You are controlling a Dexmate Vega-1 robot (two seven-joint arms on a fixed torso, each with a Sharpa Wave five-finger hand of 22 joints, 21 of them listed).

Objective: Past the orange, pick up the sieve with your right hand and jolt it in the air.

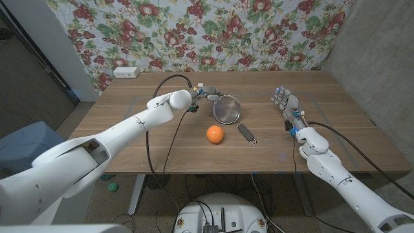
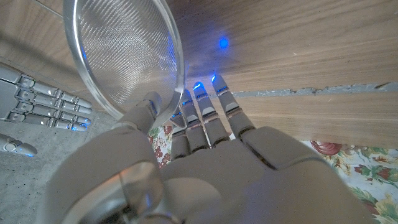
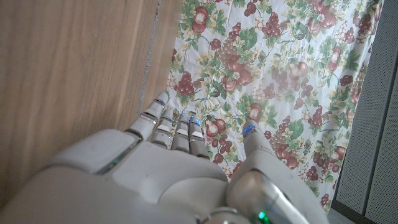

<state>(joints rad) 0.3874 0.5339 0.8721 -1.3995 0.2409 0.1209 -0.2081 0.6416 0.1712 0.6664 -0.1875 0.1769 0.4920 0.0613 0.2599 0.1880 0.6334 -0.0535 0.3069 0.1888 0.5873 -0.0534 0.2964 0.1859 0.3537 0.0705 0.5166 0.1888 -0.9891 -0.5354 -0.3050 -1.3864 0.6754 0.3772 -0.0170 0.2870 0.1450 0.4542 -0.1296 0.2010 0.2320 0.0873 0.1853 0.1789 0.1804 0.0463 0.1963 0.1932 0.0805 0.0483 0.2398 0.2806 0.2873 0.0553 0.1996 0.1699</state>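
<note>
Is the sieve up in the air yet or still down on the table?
On the table. The sieve lies on the wood past the orange; the right hand is apart from it, fingers spread, holding nothing.

Shiny metal-mesh sieve on matt wooden table.

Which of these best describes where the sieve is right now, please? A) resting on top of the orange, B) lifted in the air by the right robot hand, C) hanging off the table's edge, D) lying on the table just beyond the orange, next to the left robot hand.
D: the sieve lies on the table just past the orange, beside the left robot hand; the right robot hand is well apart from it, holding nothing.
</note>
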